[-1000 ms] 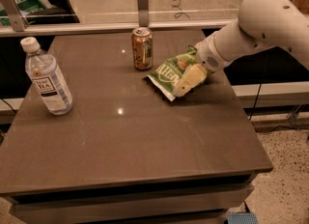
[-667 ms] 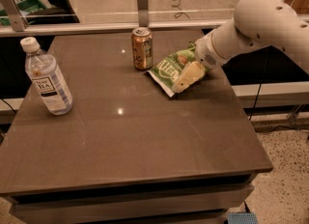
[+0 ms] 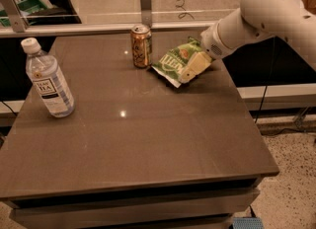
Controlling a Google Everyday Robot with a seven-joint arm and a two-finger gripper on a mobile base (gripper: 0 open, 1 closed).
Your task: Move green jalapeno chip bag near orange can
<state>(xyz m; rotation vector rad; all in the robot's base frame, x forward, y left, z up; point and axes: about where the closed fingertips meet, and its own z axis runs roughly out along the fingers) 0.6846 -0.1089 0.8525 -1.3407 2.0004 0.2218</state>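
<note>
Green and crinkly, the one chip bag (image 3: 173,65) on my feed sits at the far side of the brown table (image 3: 148,144), just beside the can (image 3: 141,46), on the can's right. I count three things on that table: one bag, one can and one bottle (image 3: 48,80).

The bag lies on the table top. There is one gripper (image 3: 190,72), at the bag's right end, on the tip of the single white arm (image 3: 266,11) that reaches in from the upper right. One pale finger (image 3: 196,62) lies across the front of the bag. The second is hidden behind the foil, so from here I can only say the pair is open at the bag's right edge, not pinching it.

The can is orange and tan with a silver top and stands upright near the table's far edge. The bottle is clear, with a white cap and a label, and stands well apart at the left side of the table.
</note>
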